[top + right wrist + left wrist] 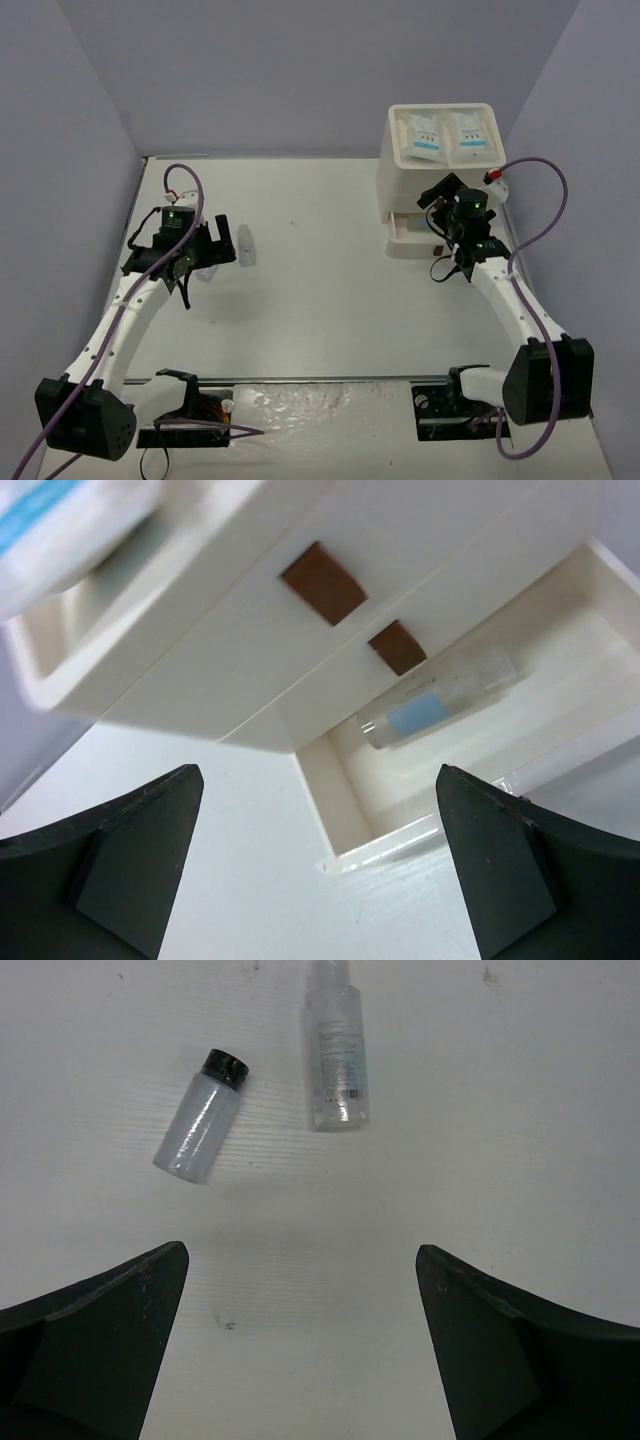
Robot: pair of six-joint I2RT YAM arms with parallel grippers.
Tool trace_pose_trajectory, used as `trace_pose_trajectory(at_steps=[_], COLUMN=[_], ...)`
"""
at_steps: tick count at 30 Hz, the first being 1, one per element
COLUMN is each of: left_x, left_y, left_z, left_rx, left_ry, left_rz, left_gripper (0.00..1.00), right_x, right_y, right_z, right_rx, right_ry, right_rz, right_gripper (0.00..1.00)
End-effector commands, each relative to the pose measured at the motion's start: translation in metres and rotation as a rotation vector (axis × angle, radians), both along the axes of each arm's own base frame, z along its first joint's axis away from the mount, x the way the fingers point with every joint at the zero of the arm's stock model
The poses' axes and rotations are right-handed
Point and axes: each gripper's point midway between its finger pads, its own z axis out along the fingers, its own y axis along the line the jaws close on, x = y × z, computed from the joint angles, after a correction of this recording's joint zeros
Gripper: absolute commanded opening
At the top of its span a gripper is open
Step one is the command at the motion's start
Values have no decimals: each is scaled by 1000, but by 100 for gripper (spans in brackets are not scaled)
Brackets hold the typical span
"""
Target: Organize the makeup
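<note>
Two small clear vials lie on the white table, one with a black cap (200, 1112) and a longer clear one (337, 1050), which also shows in the top view (246, 243). My left gripper (302, 1252) is open and empty, just short of them (212, 250). Two white sachets with blue print (445, 134) lie on top of the white drawer box (400, 180). Its bottom drawer (560, 610) is pulled open and holds a clear vial with a blue label (440, 698). My right gripper (318, 772) is open and empty in front of that drawer (438, 198). No brushes or wooden stick are in view.
The box stands at the back right, near the right wall. Brown handles (322, 582) mark its upper drawers, which are closed. The open drawer's brown handle (437, 250) juts toward the right arm. Purple cables loop over both arms.
</note>
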Motion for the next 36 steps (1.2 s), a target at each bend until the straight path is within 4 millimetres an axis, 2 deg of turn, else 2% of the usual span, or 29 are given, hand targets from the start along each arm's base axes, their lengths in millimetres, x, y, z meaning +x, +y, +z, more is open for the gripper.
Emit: trace_pose_trajectory(at_steps=[1,4,7,8,9,15,21,27,31,34,36], left_x=[39,59,78,85,92,111,118,116,111,107,105], left_y=[-26,-37,-44,-48,-50,-52,-56,-64,-66,-71,-76], left_z=[13,-8,-10,-18,-33,-70,-89,-109,-126,-129,-127], left_rx=[-119,-100,-94,-93,-82,-24,8,23,34,37,38], left_ry=[-16,74,118,149,195,330,378,430,460,454,442], left_rz=[12,12,18,16,21,58,83,83,79,63,45], left_gripper=[97,97,97,97,97,94,87,67,58,39,31], right_x=[-25,-37,-45,-47,-49,-55,-57,-60,-63,-66,-67], right_y=[15,24,26,26,27,36,44,50,54,63,72], right_z=[52,56,62,62,62,65,61,61,61,65,68], right_rx=[-125,-125,-125,-128,-130,-142,-154,-134,-134,-128,-121], right_ry=[-146,-173,-200,-204,-205,-225,-231,-246,-258,-284,-306], right_rz=[194,258,274,277,283,351,412,435,463,520,567], right_gripper=[100,100,100,100,100,100,100,100,100,100,100])
